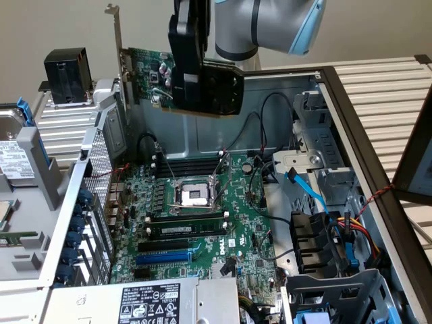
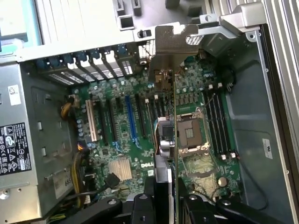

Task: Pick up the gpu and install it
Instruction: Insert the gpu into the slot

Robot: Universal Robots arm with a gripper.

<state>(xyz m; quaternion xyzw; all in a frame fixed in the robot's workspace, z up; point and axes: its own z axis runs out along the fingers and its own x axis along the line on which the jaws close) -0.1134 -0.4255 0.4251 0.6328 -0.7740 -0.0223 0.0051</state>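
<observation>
Gripper (image 2: 166, 203) is pinching the gpu (image 1: 145, 67) above the motherboard (image 1: 202, 223). Good handling is probably meaning a level card, its bracket (image 1: 116, 34), at nine o'clock in the exterior view, facing the rear wall (image 1: 100, 162).

gpu (image 1: 144, 69) in the hand (image 1: 183, 93), above the motherboard (image 1: 237, 197), motherboard in the case (image 1: 196, 135)

At the top of the exterior view, the arm (image 1: 260, 27) was a thick, rounded tube of silver-grey metal with a smooth satin sheen. Toward the exterior view's right it ended in a pale blue cap (image 1: 307, 27). Joined to it was the gripper (image 1: 192, 91), glossy black and boxy, with a small pale patch (image 1: 191, 79) on its face. In the wrist view its fingers (image 2: 142, 210) were black linkage bars with rounded ends, each pinned by a round dark pivot (image 2: 143, 197).
</observation>
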